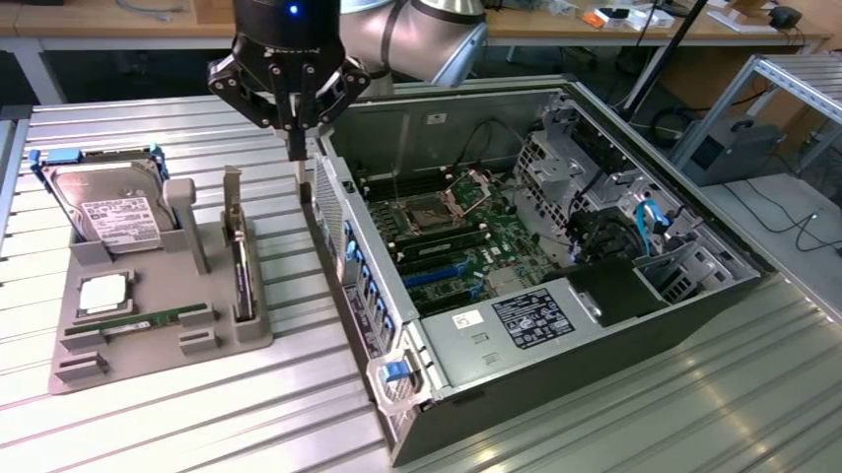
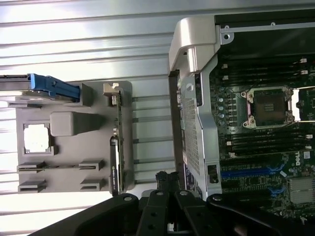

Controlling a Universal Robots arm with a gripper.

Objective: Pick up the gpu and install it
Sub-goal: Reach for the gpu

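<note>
Installation is not yet started: the gpu (image 1: 243,271) is seen in the grey holder (image 1: 217,347); the tool (image 1: 300,172) is pressed together, empty.

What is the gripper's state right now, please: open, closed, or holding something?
Gripper: closed, holding nothing; the thin flat black gpu card with a silver bracket stands in its grey holder.

arm (image 1: 424,34): we see rounded silver-grey housings
gripper (image 1: 300,177): we see a black body with hinged black links and round pivots
light (image 1: 292,10): we see one small blue dot
</note>
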